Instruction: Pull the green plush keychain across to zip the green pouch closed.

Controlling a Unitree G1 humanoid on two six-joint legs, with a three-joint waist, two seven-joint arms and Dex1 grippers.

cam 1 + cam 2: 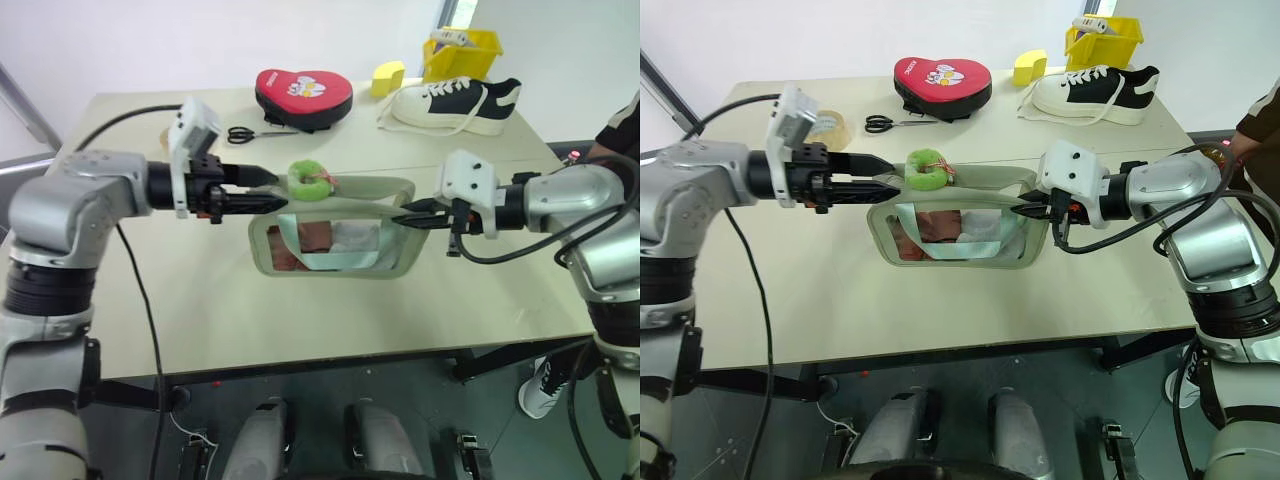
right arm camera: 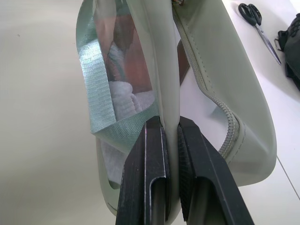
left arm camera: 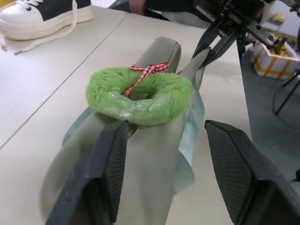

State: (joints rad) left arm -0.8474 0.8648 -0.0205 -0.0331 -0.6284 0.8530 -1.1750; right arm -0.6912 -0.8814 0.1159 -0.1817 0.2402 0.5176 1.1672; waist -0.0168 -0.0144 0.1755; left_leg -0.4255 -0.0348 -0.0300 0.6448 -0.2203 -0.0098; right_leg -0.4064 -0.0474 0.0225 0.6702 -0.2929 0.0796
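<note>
Green pouch (image 1: pixel 330 238) held upright above the pale desk (image 1: pixel 300 320), long edge level, clear window facing the camera with folded contents behind it. Right pincer (image 1: pixel 405 220) clamped on the pouch's right end; in the right wrist view, both black fingers (image 2: pixel 150 178) pressed flat against a fold of pouch fabric, zipper track (image 2: pixel 220 108) running alongside. Green plush keychain (image 1: pixel 308 180) seated on the pouch's top edge near the left end, ring-shaped, tied with a red-and-white checked ribbon (image 3: pixel 147 71). Left pincer (image 1: pixel 268 190) level, pointing toward the right, its tips just beside the keychain at the pouch's upper left corner. In the left wrist view, left fingers (image 3: pixel 105 173) spread apart and holding nothing, one on each side of the pouch's top edge, keychain just beyond them; contact between finger and pouch not determinable. Strip of pale green webbing (image 3: pixel 190 136) hanging down the pouch's side. At the far edge of the desk, well apart from the pouch: red heart-shaped case (image 1: pixel 303 95), black-handled scissors (image 1: pixel 245 133) just left of it, roll of clear tape (image 1: pixel 832 127) behind the left arm, black-and-white sneaker (image 1: pixel 450 105), yellow block (image 1: pixel 388 76) and yellow bin (image 1: pixel 462 52). Part of a person (image 1: pixel 622 130) at the right edge, beside the desk.
</note>
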